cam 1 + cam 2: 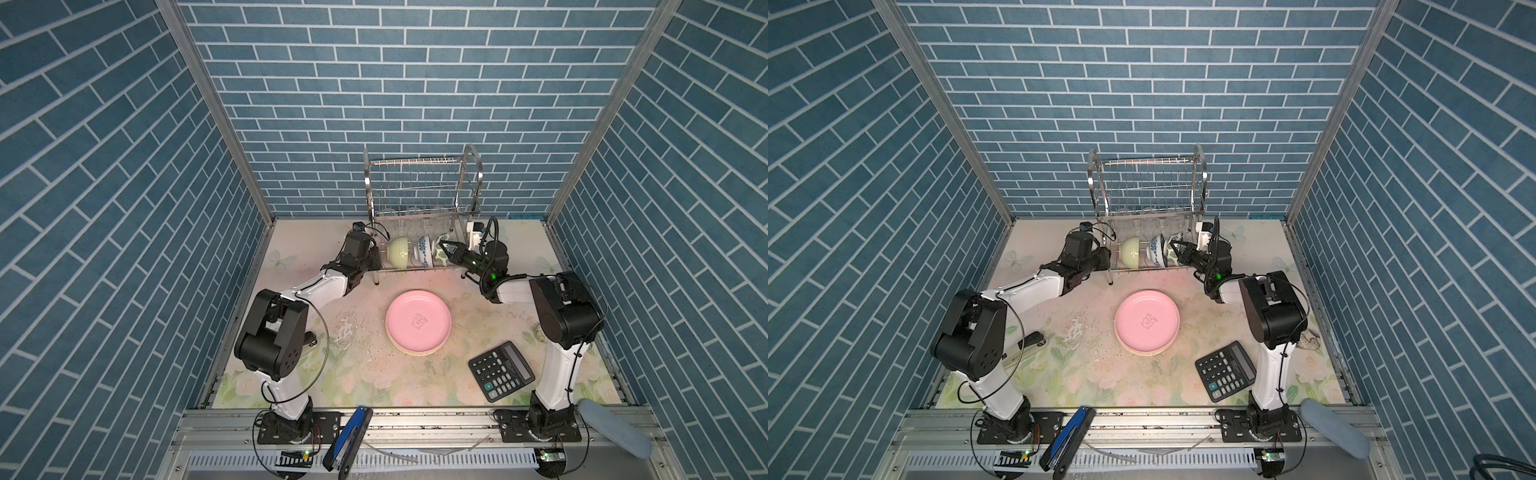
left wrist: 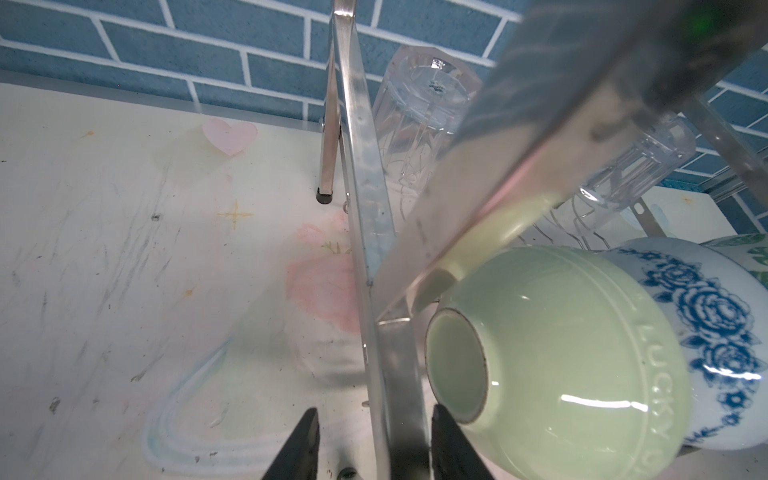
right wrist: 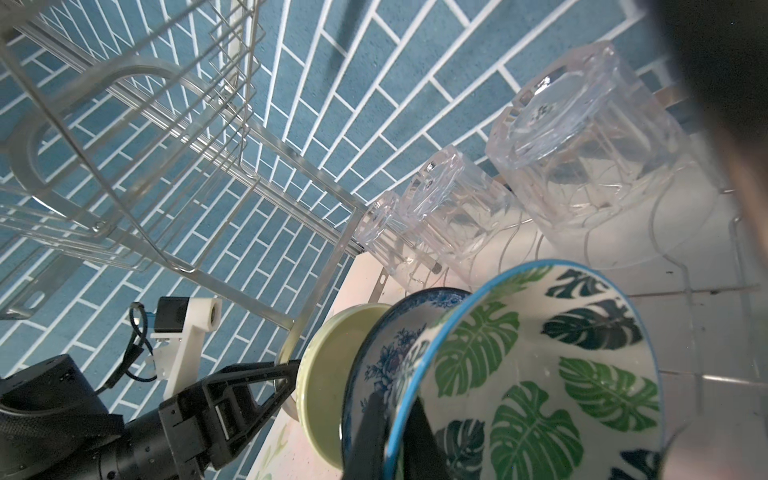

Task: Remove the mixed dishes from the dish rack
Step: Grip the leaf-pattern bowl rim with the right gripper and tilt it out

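The dish rack (image 1: pixel 419 183) (image 1: pixel 1148 183) stands at the back wall. Its lower tier holds a pale-green bowl (image 1: pixel 400 251) (image 2: pixel 561 353), a blue-white bowl (image 1: pixel 424 253) (image 2: pixel 706 332) and a green-leaf bowl (image 3: pixel 540 374), all on edge. Behind them are upturned clear glasses (image 3: pixel 582 137) (image 2: pixel 419 116). My right gripper (image 3: pixel 395 436) (image 1: pixel 446 249) is shut on the leaf bowl's blue rim. My left gripper (image 2: pixel 376 440) (image 1: pixel 376 259) is open, straddling the rack's side frame beside the pale-green bowl. A pink plate (image 1: pixel 418 322) (image 1: pixel 1147 322) tops a stack on the table.
A black calculator (image 1: pixel 501 370) (image 1: pixel 1226 370) lies at the front right beside the right arm. A blue tool (image 1: pixel 349 440) and a grey-blue pad (image 1: pixel 615 428) rest on the front rail. Brick-patterned walls close three sides.
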{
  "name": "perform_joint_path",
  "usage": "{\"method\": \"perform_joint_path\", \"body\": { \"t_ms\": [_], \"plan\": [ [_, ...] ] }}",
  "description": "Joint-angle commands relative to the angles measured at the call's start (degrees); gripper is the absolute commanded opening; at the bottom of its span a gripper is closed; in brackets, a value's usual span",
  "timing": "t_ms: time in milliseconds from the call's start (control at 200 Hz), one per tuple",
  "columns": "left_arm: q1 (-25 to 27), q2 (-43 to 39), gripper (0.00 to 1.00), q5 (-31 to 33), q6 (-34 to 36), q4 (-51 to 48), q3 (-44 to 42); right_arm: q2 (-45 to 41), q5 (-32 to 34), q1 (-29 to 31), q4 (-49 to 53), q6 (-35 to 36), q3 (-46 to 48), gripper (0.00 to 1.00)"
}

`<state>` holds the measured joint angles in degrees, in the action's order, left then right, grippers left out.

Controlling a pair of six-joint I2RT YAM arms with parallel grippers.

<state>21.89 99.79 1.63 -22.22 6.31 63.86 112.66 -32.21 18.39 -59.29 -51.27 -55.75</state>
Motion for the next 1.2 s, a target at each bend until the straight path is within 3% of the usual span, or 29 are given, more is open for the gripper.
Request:
{"method": "perform_joint_path", "body": {
  "t_ms": [0, 190, 640, 1020, 1195],
  "plan": [
    [-0.4, 0.6, 0.45, 0.4, 0.3, -0.5, 0.3, -2.8, -0.5, -0.6, -6.5, -3.2, 0.9, 0.00],
    [-0.5, -0.1, 0.45, 0.9, 0.3, -1.3, 0.2, -4.8, -1.3, -0.2, -7.9, -5.3, 1.0, 0.00],
    [-0.7, -1.1, 0.45, 1.1, 0.2, -2.5, 0.6, -12.5, 1.6, 1.5, -3.1, -3.0, 4.5, 0.00],
    [-0.7, -3.6, 0.46, 1.5, 0.3, -3.4, -0.1, -21.3, 4.3, 4.7, 7.9, 3.0, 8.9, 0.00],
    [-0.7, -4.5, 0.53, 0.5, 0.3, -4.6, 0.5, -25.6, 4.9, 8.0, 14.0, 5.4, 8.6, 0.00]
  ]
}}
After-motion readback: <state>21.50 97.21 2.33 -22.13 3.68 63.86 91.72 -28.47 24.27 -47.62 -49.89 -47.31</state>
